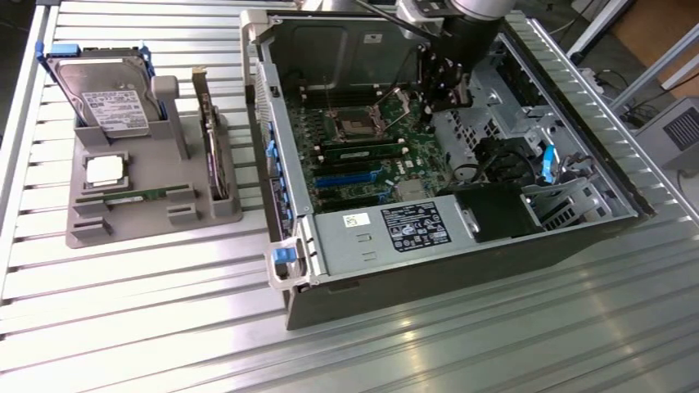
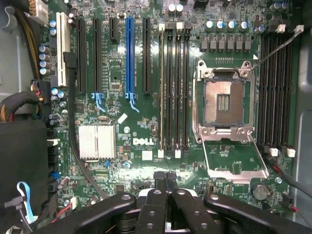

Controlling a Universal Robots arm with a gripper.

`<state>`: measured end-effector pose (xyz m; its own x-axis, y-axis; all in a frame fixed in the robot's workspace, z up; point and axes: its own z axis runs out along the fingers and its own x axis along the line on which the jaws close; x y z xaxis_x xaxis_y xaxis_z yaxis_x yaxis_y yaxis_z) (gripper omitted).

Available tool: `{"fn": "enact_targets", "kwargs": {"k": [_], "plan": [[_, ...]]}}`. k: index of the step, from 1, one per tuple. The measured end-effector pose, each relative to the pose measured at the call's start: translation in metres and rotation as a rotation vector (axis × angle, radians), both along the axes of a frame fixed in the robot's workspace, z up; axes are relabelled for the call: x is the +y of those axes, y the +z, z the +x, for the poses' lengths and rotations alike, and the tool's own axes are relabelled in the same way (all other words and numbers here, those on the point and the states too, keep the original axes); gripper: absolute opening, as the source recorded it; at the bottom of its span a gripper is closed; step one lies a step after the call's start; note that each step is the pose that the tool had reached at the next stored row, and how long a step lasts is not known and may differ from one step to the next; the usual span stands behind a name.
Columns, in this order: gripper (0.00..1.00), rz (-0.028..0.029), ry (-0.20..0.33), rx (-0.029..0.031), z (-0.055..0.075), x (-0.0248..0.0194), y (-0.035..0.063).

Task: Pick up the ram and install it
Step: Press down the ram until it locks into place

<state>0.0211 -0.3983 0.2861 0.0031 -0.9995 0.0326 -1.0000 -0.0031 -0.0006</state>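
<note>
The ram, a slim green stick, lies flat in the grey holder at the exterior view's left, far from my gripper. A second green stick stands in a memory slot of the motherboard; in the wrist view it is the pale edge in the outermost slot beside the empty black slots. My gripper hangs inside the open computer case above the board. Its black fingers are shut together with nothing between them.
The holder also carries a hard drive, a silver CPU chip and an upright expansion card. The CPU socket stands open and empty. A power supply, cables and the case walls surround the board.
</note>
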Motion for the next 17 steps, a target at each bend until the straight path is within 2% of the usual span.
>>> {"fn": "enact_targets", "kwargs": {"k": [2,8,14,17], "plan": [[0.10,0.0008,0.000,-0.0001,-0.009,0.0000,-0.0017],[0.10,0.0010,0.000,-0.0001,-0.011,0.0000,-0.0166],[0.10,0.0010,0.000,0.0000,-0.014,0.0000,-0.0220],[0.10,0.0011,0.000,-0.0001,-0.015,0.0000,-0.0293]]}}
